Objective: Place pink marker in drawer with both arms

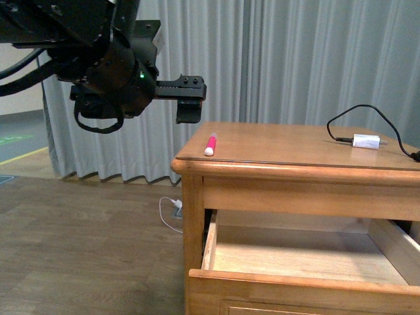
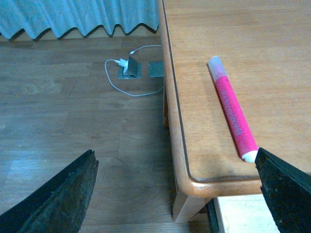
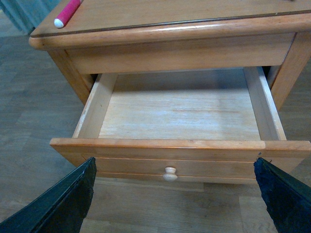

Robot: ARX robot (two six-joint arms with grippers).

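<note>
Front view has the left hand (image 1: 190, 105) hanging in open air off the tabletop's (image 1: 289, 147) left edge, above its level and touching nothing. From this side its fingers are hard to read. The left wrist view settles it: both fingers (image 2: 58, 199) are spread wide with nothing between them.

The pink marker (image 1: 210, 144) lies flat near the tabletop's front left corner, white tip toward the front edge and seemingly just short of it. Bare wood surrounds it. A white charger plug (image 1: 365, 140) with a black cable (image 1: 348, 115) sits well apart, toward the right edge, and the cable runs out of frame.

Below the front edge the drawer (image 1: 295, 282) is pulled out with its wooden floor exposed. The frame cuts off its front panel and right side. In the right wrist view the right hand (image 3: 170, 199) is spread wide before the drawer front, with the knob (image 3: 170, 173) between its fingers but untouched. That arm does not appear in the front view.

Left of the tabletop, open floor reaches back to the curtain (image 1: 295, 59), with a white cord (image 1: 172, 210) lying low on it.
</note>
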